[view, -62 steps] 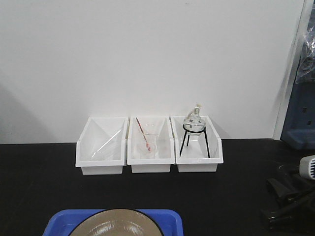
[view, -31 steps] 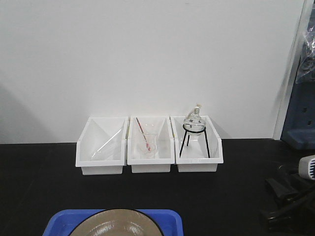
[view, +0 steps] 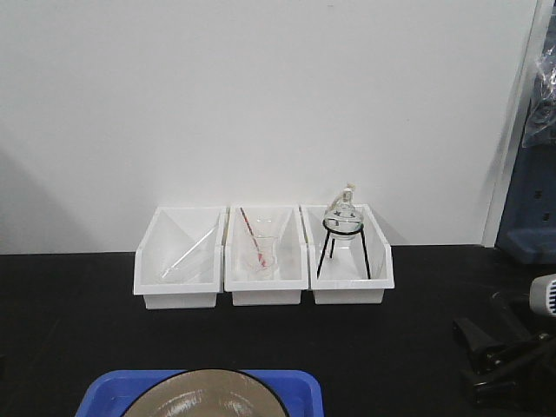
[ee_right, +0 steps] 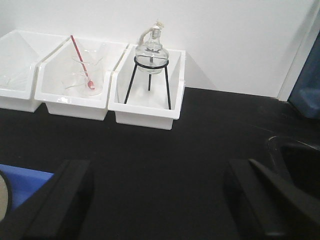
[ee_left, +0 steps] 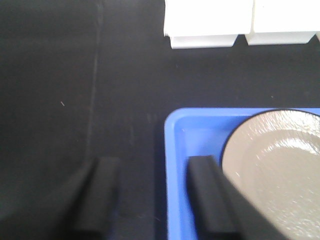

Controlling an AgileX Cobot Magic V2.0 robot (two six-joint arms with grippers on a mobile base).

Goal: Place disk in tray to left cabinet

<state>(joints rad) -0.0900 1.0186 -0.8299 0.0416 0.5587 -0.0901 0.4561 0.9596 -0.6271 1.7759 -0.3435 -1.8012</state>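
Left pincer [ee_left: 155,165] apart well above blue tray [ee_left: 196,134] rim, not in contact; round speckled disk [ee_left: 280,167] inside; right pincer [ee_right: 159,170] apart.

You have a bright blue tray [ee_left: 195,135], a beige disk [ee_left: 280,170] rimmed in black, white bins [view: 263,296] and a black tabletop [view: 69,334].

Tray [view: 95,396] and disk [view: 204,401] partly off-frame.

blue tray [ee_left: 192,132] sits flat on black tabletop [ee_left: 75,90], rounded corners, low raised rim. tan plate [ee_left: 280,170] with thin black rim lies flat inside it, glossy, spans most of tray width
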